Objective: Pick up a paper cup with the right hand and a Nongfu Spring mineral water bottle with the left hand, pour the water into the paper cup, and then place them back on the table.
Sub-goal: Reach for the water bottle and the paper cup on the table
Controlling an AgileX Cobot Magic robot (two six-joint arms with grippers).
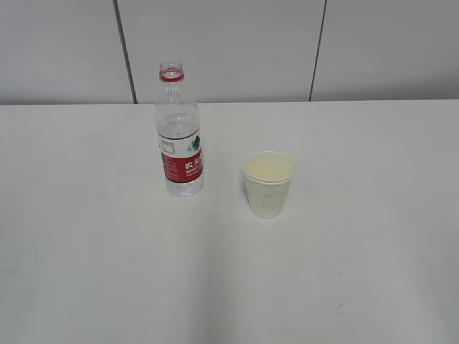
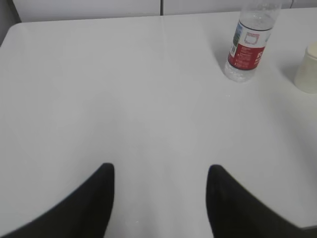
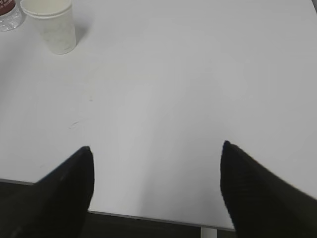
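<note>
The Nongfu Spring bottle [image 1: 179,136] stands upright and uncapped on the white table [image 1: 93,236], its red-and-white label facing me. The white paper cup [image 1: 269,183] stands upright to its right, a short gap apart. Neither arm shows in the exterior view. In the left wrist view my left gripper [image 2: 160,171] is open and empty above bare table, with the bottle [image 2: 247,47] far ahead at the upper right and the cup [image 2: 308,69] at the right edge. In the right wrist view my right gripper [image 3: 157,148] is open and empty over the table's near edge; the cup [image 3: 53,25] is far at the upper left.
A grey panelled wall [image 1: 229,43] runs behind the table's far edge. The table's front edge [image 3: 148,215] lies just under my right gripper, with dark floor below it. A faint scuff mark [image 1: 343,307] is on the table at the front right.
</note>
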